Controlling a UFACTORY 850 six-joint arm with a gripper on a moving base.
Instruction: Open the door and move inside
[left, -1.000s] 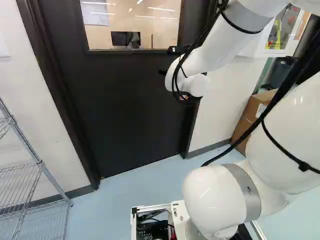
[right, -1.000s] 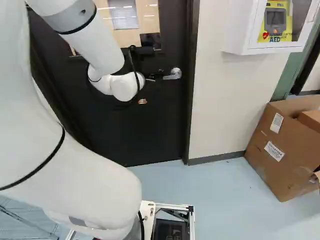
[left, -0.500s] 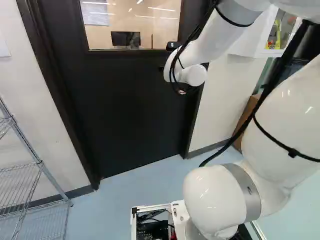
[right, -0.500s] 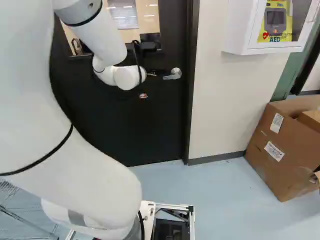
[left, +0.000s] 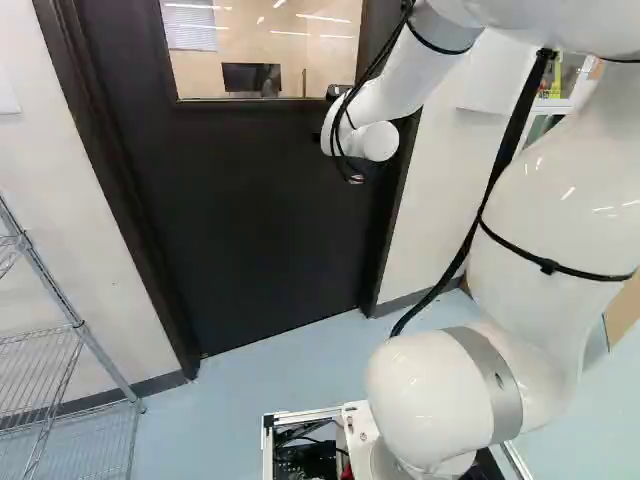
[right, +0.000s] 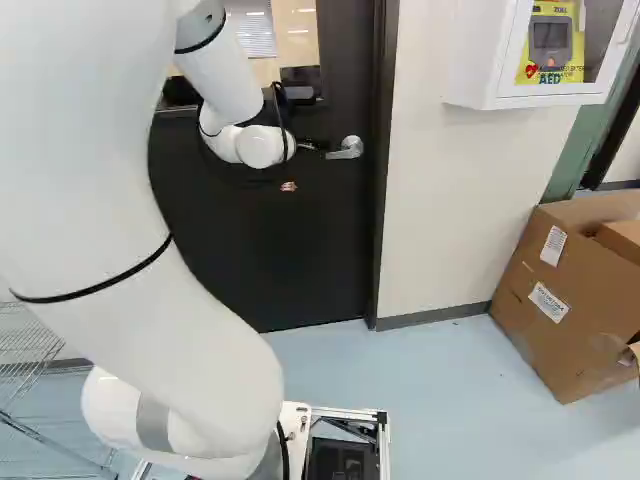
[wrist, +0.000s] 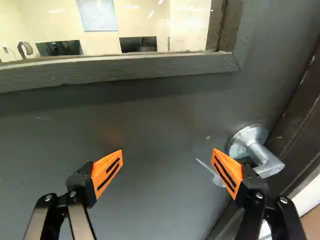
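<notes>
"Where was the door handle (wrist: 248, 142)? The left base view hid it behind the arm (left: 430, 395)."

"The right base view had it, silver, near the frame (right: 382, 200), with the gripper (right: 307, 146) just beside it."

"Holding it?"

"No. Only the wrist view told that: its fingers stood wide apart, with no grip on anything. One crossed in front of the lever, whose tip peeked out on the finger's inner side. Whether they touched, I couldn't tell."

"And the door (left: 250, 220)?"

"Shut in its frame, its window (left: 270, 50) above the gripper."

"What about the edges?"

"The left base view showed the hinge-free question poorly, but both of the frame's uprights well. A wire shelf (left: 75, 325) stood at its left. In the right base view a carton (right: 565, 290) sat against the wall on the handle side, below a white cabinet (right: 480, 60)."

"Room to drive?"

"Floor (right: 400, 370) ran from the base (right: 345, 460) to the door's foot."
</notes>
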